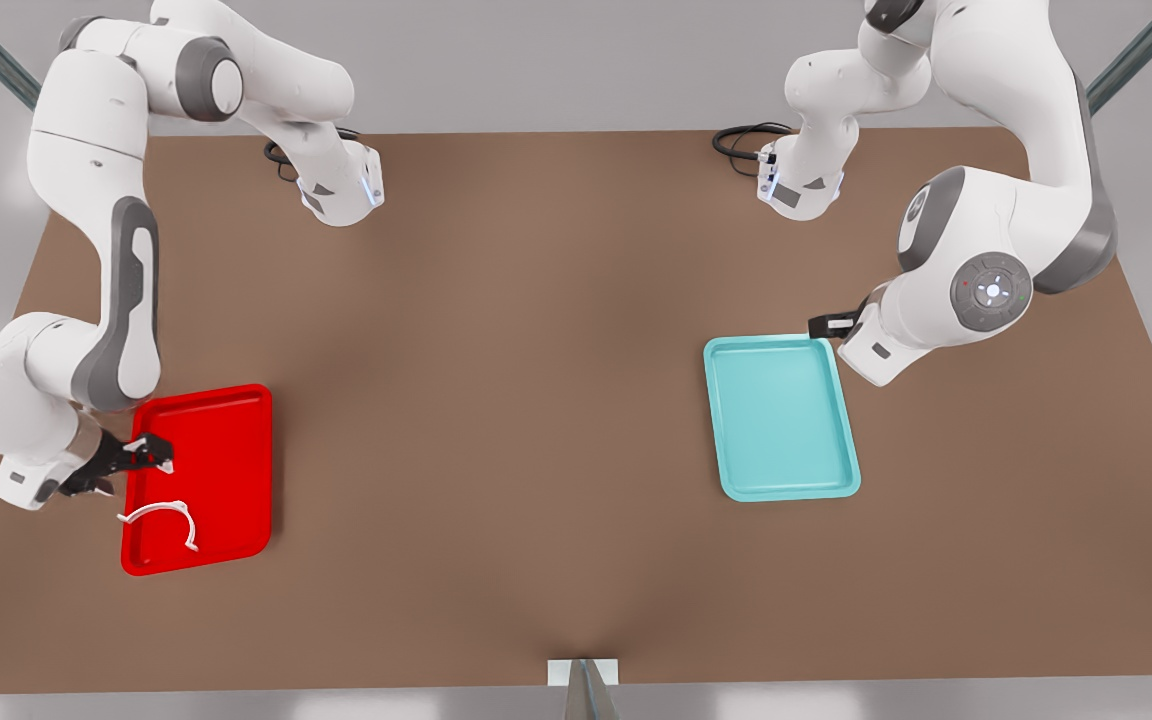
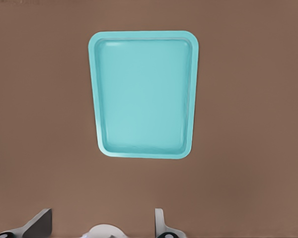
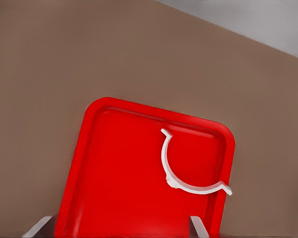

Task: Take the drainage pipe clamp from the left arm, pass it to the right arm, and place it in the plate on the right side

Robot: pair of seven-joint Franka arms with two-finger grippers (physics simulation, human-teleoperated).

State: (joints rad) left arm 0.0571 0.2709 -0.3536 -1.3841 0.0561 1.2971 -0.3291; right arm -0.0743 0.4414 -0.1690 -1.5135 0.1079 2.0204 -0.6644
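Observation:
The drainage pipe clamp (image 1: 158,506), a thin white half-ring, lies flat in the red plate (image 1: 226,450) at the front view's left, near the plate's front corner. My right gripper (image 1: 151,452) hovers over the plate's outer edge just behind the clamp, open, with nothing between its fingers. In the right wrist view the clamp (image 3: 175,184) rests on the plate (image 3: 119,173) beyond the open right gripper (image 3: 120,225). My left gripper (image 1: 826,325) waits open at the far corner of the teal tray at the front view's right; the left wrist view shows that gripper (image 2: 99,223) empty.
A teal tray (image 1: 781,415) lies on the brown table at the front view's right, and the left wrist view shows the tray (image 2: 144,94) with nothing in it. Both arm bases stand at the table's far edge, with black cables (image 1: 741,140) beside them.

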